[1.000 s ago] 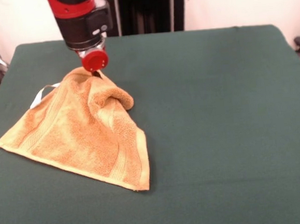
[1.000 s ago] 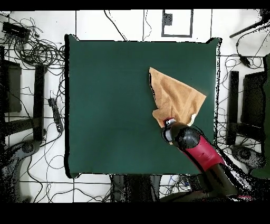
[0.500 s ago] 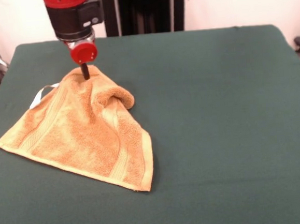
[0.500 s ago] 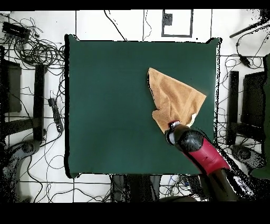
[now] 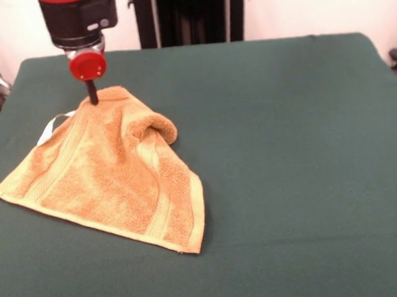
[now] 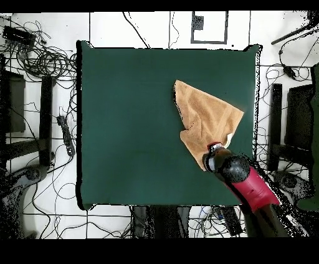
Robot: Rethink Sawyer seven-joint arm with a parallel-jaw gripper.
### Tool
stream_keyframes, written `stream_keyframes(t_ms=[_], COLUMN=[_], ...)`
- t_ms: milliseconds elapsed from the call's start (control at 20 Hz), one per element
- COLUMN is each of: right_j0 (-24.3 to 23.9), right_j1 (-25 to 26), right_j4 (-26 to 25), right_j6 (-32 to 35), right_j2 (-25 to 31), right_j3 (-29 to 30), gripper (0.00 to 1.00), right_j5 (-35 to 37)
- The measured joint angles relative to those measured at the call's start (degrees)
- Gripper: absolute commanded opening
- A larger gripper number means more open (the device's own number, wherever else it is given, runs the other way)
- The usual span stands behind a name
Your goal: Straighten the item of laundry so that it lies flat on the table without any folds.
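Gripper (image 5: 92, 96) near the far corner of the hand towel (image 5: 111, 179), dark fingertip over the terry just under the red disc; fingers not holding that corner, to judge from the way the cloth stays put as they move. Not dragging the corner outward or pulling the fold out of the fabric.

Towel on the left half of the table (image 5: 288, 148) in the front view, spread as a rough triangle, not yet flat: one flap rolled over into a thick curl beside the far corner, paler woven bands running down toward the near point. Small white tag (image 5: 51, 127) poking out along the left edge, lying on the green cloth. Same towel in the overhead view (image 6: 202, 118) toward the right side of the table, with the gripper (image 6: 214, 149) at its corner nearest the robot and the red arm trailing off the table edge.

Against half a second ago: gripper shifted left and slightly farther back in the front view, corner left about where it was. Near point of the towel nudged a little rightward, top edge drawn tauter. Rolled flap much as before, so fold still to be undone.
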Motion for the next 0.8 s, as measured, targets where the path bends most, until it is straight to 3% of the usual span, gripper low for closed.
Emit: stream_keyframes(t_ms=[500, 550, 800], right_j0=[0.79, 1.56, 1.88], right_j1=[-1.32, -1.34, -1.40], right_j4=[0.01, 0.01, 0.00], right_j6=[0.00, 0.00, 0.00], right_j2=[0.28, 0.29, 0.34], right_j3=[2.88, 2.93, 3.01], gripper=[0.00, 1.00, 1.00], right_j5=[-5.98, -6.49, -6.54])
